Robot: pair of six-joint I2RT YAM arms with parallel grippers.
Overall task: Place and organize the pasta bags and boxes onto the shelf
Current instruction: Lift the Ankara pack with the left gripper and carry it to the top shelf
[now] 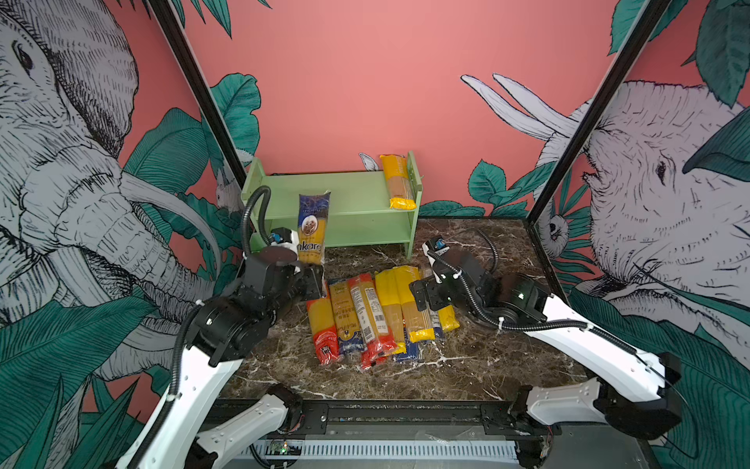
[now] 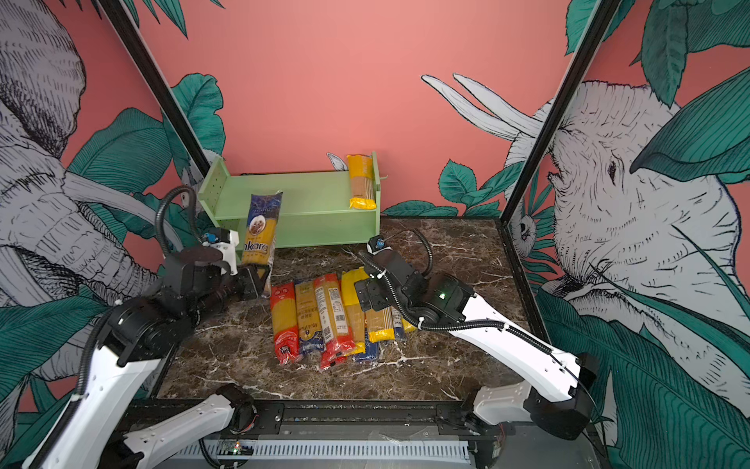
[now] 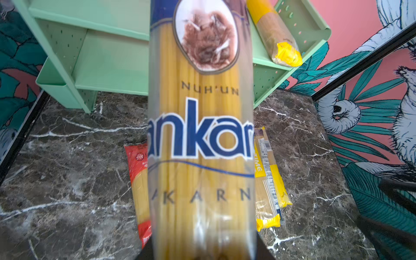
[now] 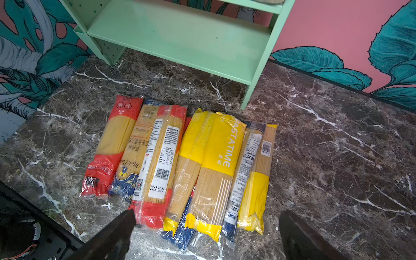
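My left gripper (image 1: 313, 282) is shut on the lower end of a dark-blue-topped Ankara spaghetti bag (image 1: 312, 227) (image 3: 202, 135). The bag stands upright in front of the left half of the mint-green shelf (image 1: 357, 191) (image 2: 316, 195). One yellow-ended pack (image 1: 399, 182) (image 3: 276, 38) lies on the shelf's top board against the right side panel. Several pasta bags with red, yellow and blue ends (image 1: 373, 316) (image 4: 180, 162) lie side by side on the marble table. My right gripper (image 1: 422, 298) (image 4: 207, 225) hovers over the pile's right side, open, with nothing between its fingers.
The marble table (image 1: 487, 365) ends at a black rail (image 1: 365, 414) in front. Slanted black frame posts (image 1: 195, 89) (image 1: 588, 122) rise at both sides of the shelf. The shelf's lower board (image 4: 180, 38) holds nothing that I can see.
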